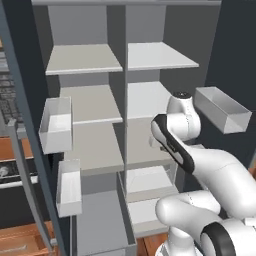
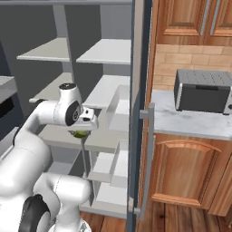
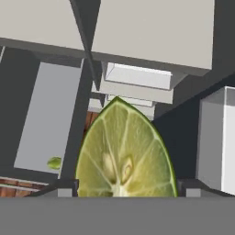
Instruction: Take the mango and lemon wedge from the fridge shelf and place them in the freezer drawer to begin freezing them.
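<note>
My gripper (image 3: 124, 190) is shut on the lemon wedge (image 3: 125, 153), whose cut yellow-green face stands close before the hand camera. In the right base view the wedge (image 2: 80, 134) hangs under the hand, in front of the fridge's open shelves. Far below, the grey freezer drawer (image 3: 48, 119) stands pulled out. The mango (image 3: 54, 162), small and rounded from here, lies near the drawer's front corner. The drawer (image 1: 100, 225) also sits at the bottom of the left column. Bright-white fridge shelves (image 1: 160, 56) fill the right column.
Translucent door bins (image 1: 55, 125) (image 1: 70, 187) hang on the left door and another bin (image 1: 222, 110) on the right door. The right door's edge (image 2: 140, 113) stands close beside the hand. A toaster (image 2: 204, 90) sits on the counter beyond it.
</note>
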{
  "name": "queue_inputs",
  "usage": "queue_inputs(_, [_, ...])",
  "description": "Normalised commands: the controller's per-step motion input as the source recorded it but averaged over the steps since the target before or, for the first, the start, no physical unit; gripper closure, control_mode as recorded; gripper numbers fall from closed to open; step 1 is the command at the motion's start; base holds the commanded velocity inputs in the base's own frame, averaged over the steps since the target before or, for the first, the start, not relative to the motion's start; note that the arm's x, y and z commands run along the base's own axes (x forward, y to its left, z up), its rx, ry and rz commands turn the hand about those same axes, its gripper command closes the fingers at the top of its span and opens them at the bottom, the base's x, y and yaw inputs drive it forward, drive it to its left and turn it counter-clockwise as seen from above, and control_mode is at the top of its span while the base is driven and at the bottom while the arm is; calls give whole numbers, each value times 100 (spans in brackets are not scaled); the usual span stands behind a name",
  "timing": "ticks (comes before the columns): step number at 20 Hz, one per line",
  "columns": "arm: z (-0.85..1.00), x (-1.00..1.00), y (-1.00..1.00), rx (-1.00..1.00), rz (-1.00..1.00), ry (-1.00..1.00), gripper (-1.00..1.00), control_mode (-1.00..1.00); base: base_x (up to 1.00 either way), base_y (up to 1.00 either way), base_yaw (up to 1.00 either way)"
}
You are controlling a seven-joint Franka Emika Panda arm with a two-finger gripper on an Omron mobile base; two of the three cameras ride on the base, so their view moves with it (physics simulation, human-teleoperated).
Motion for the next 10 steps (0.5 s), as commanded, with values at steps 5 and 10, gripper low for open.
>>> queue_inputs(5, [0, 0, 0, 0, 0, 0, 100, 100, -59, 24, 2])
queue_inputs(10, [0, 0, 0, 0, 0, 0, 100, 100, -57, 17, 4])
